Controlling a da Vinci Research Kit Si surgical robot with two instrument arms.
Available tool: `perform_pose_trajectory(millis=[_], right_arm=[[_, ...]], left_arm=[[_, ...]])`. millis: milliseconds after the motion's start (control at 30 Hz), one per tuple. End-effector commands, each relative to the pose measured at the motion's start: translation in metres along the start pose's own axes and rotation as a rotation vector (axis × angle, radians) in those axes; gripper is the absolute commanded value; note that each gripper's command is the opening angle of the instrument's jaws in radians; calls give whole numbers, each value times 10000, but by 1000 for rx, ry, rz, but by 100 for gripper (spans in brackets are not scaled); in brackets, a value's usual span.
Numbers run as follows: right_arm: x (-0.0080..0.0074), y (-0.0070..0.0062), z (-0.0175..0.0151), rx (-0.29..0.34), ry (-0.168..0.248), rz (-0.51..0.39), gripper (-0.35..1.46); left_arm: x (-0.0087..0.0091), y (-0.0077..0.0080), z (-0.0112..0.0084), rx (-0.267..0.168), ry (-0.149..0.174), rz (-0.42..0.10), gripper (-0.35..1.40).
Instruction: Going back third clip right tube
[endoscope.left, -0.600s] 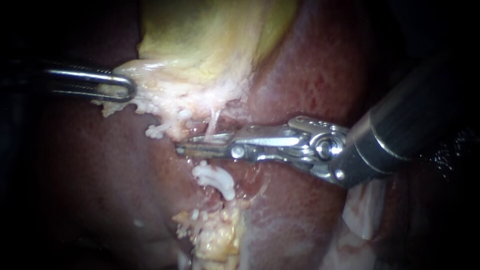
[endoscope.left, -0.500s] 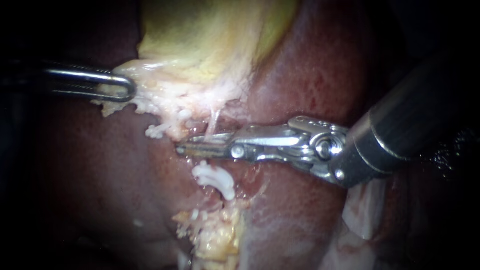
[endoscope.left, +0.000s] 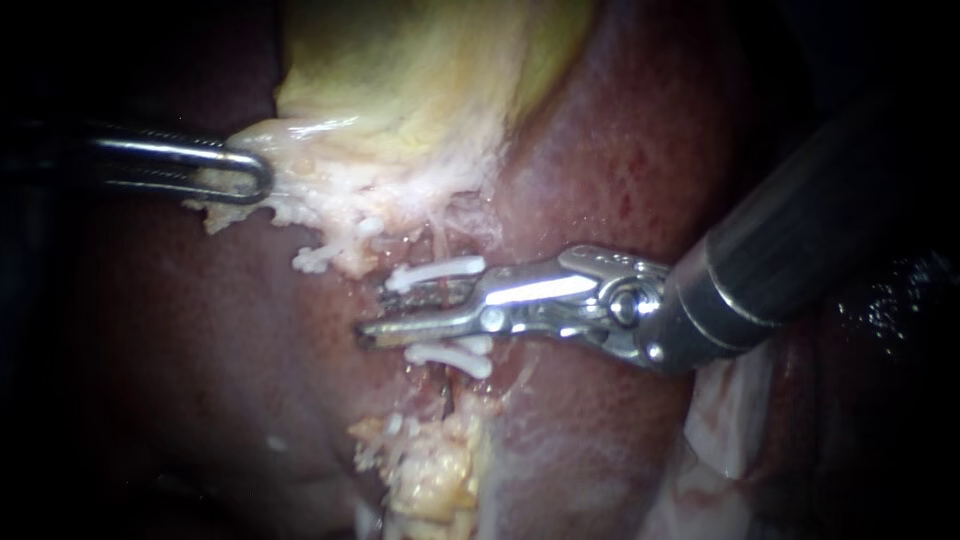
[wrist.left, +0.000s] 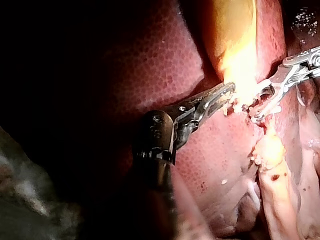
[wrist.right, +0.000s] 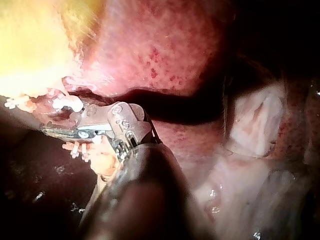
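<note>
Endoscope view: right instrument (endoscope.left: 385, 315) jaws parted, empty, clip (endoscope.left: 435, 272) above; left instrument (endoscope.left: 260, 176) clamps gallbladder (endoscope.left: 400, 80).

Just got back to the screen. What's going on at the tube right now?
The left instrument holds the gallbladder by its pale edge, jaws shut on it. The right instrument has its jaws open at the tube. A white clip sits just above the jaws and other clips sit just below. The liver lies all around.
</note>
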Motion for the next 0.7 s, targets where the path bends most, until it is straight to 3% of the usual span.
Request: perform_pose_trajectory(millis=[33, 267, 700], right_arm=[[0, 1, -1, -1, 1, 1, 46], [-5, 1, -16, 1, 0, -78, 47], [-28, -6, -91, 1, 7, -506, 50]], left_arm=[[0, 0, 0, 0, 0, 0, -35], [0, 0, -1, 0, 0, 0, -35], [-1, 0, -1, 0, 0, 0, -35]])
